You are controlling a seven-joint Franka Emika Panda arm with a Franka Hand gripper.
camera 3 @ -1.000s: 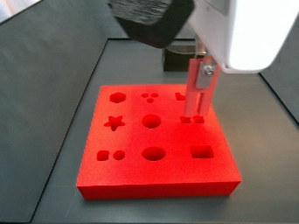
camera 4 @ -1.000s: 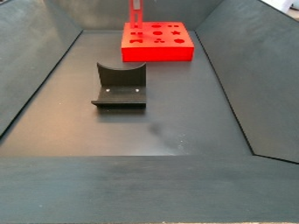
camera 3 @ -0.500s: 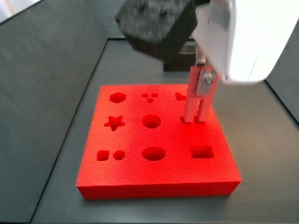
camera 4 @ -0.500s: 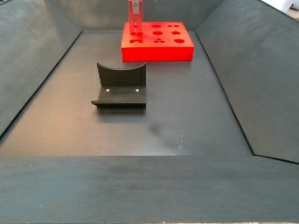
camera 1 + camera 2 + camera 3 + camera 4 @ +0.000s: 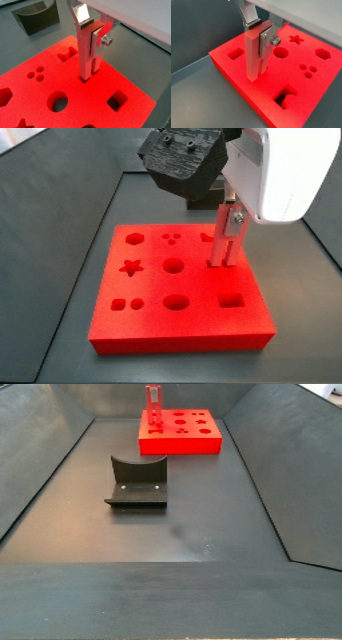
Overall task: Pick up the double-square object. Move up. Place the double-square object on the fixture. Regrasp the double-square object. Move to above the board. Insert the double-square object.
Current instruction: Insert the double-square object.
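Observation:
The gripper (image 5: 89, 32) is shut on the double-square object (image 5: 85, 57), a thin pink-red bar held upright, seen in both wrist views. Its forked lower end meets a cutout in the board (image 5: 93, 102); how deep it sits I cannot tell. A wrist view shows the same hold, gripper (image 5: 259, 35) on the object (image 5: 252, 60), over the board (image 5: 321, 80). In a side view the gripper (image 5: 229, 223) and object (image 5: 222, 246) stand over the board's (image 5: 174, 333) right column. The fixture (image 5: 136, 484) stands apart on the floor, nearer than the board (image 5: 181, 446).
The fixture (image 5: 33, 20) also shows beyond the board in a wrist view. Dark sloping walls (image 5: 40, 474) close in the grey floor on both sides. The board carries star, hexagon, circle, square and dot cutouts around the held piece.
The gripper has come down a little with the double-square object, whose lower end now sits at the board's cutout. The fixture and board have not moved.

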